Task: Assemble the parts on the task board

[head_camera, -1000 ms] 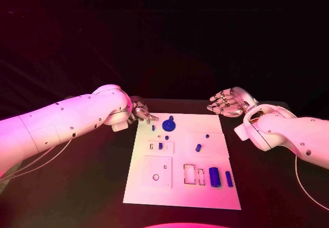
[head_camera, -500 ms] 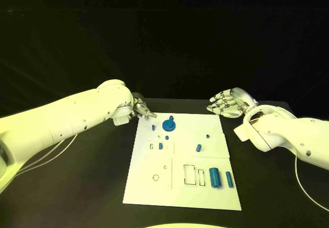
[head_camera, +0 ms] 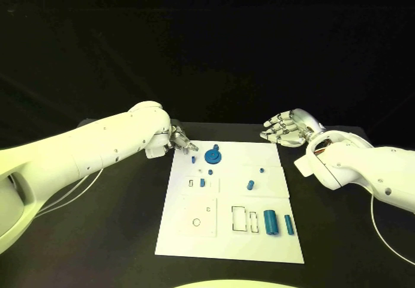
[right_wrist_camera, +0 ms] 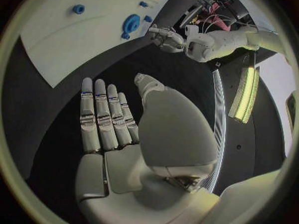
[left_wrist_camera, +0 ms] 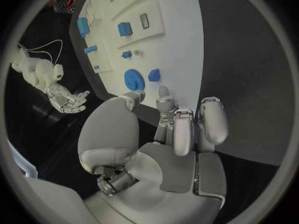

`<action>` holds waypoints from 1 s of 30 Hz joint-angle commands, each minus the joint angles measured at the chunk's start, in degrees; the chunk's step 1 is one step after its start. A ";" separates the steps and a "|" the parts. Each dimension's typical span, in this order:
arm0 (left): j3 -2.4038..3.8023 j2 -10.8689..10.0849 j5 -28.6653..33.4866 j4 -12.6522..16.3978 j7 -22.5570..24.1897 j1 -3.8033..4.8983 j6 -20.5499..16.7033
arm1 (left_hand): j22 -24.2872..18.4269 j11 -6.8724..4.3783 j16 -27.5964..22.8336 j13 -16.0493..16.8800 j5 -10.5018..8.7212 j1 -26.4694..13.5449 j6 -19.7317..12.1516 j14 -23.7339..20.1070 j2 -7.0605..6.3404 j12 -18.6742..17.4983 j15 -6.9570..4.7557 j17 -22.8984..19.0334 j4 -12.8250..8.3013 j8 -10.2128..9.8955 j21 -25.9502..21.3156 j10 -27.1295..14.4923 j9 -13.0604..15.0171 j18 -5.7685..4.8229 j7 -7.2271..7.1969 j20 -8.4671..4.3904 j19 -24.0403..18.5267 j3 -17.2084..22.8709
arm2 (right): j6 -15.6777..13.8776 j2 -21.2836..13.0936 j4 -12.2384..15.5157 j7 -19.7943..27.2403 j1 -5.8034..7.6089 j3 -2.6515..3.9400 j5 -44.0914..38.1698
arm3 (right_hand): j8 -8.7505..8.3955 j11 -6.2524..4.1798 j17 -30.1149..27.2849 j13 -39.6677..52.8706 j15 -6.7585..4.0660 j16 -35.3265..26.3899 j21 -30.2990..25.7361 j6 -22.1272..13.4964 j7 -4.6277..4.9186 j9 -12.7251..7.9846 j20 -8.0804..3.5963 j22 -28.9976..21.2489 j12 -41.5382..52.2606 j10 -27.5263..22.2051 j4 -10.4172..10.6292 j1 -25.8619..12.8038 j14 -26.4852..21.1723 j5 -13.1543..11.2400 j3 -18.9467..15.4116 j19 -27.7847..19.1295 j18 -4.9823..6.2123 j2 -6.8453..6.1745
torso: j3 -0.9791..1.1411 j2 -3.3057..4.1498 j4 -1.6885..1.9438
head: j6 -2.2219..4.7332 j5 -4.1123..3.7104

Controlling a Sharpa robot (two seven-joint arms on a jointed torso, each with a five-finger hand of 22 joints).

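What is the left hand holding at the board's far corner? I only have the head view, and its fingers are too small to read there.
Observer: Nothing. The left wrist view shows the left hand with a bare palm and its fingers apart, above the task board's edge.
Operator: And is the right hand carrying a part?
Observer: No. The right wrist view shows the right hand with a bare palm and straight fingers, over the black table beside the board.
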 commanded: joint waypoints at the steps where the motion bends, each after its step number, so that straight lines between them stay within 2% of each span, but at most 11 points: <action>1: -0.09 0.59 1.29 -0.59 0.12 -0.28 1.60 | -0.05 0.05 -0.33 -0.08 0.10 0.57 -0.32 4.92 0.09 -0.22 0.55 11.62 0.09 -0.34 -0.39 -0.42 -0.09 -0.28 0.04 -0.01 -0.30 -0.33 | 0.29 0.09 0.07 0.86 -0.02 0.01 -0.22 | -0.37 0.01 -0.07 -0.05 -0.01 -0.36 -0.22 0.43 2.13 -0.06 0.10 -0.09 -0.39 0.24 0.07 -0.09 -0.31 0.09 0.30 -0.41 0.28 -0.41 | 0.04 0.01 -0.03 | -0.10 0.03; 13: -0.46 1.47 2.67 -1.82 0.19 -1.25 2.12 | -0.21 0.14 -0.35 -0.32 0.09 0.81 -0.39 4.90 0.31 -0.37 0.65 11.58 0.01 -0.46 -0.49 -0.70 -0.12 -0.25 0.12 0.09 -0.44 -0.40 | 0.13 0.15 0.08 1.14 -0.02 0.01 -0.19 | -0.36 -0.02 -0.14 -0.04 -0.05 -0.37 -0.17 0.52 2.09 -0.08 0.10 -0.19 -0.41 0.35 0.04 -0.03 -0.18 0.17 0.39 -0.38 0.31 -0.33 | 0.07 -0.08 0.02 | -0.36 -0.10; 19: -0.50 1.48 3.18 -1.81 0.21 -1.38 2.32 | -0.22 0.19 -0.32 -0.21 0.09 1.41 -0.31 4.90 0.50 -0.24 0.71 11.62 -0.12 -0.48 -0.51 -0.78 -0.11 -0.24 0.14 0.20 -0.49 -0.44 | 0.14 0.17 0.06 1.14 -0.02 0.01 -0.19 | -0.36 -0.02 -0.14 -0.04 -0.05 -0.37 -0.17 0.52 2.09 -0.08 0.10 -0.19 -0.41 0.35 0.04 -0.03 -0.18 0.17 0.39 -0.38 0.31 -0.33 | 0.13 -0.16 -0.01 | -0.47 -0.06; 30: -0.52 1.24 4.00 -1.29 0.22 -1.43 2.72 | -0.14 0.16 -0.34 -0.07 0.18 2.99 -0.04 4.88 1.20 0.05 0.75 11.57 -0.21 -0.43 -0.51 -0.85 -0.02 -0.22 0.08 0.34 -0.50 -0.38 | 0.22 0.22 -0.06 0.98 -0.02 0.01 -0.19 | -0.37 -0.04 -0.20 -0.05 -0.06 -0.40 -0.13 0.57 2.07 -0.10 0.10 -0.28 -0.46 0.41 0.03 0.00 -0.11 0.22 0.46 -0.36 0.33 -0.30 | 0.11 -0.13 0.02 | -0.53 -0.08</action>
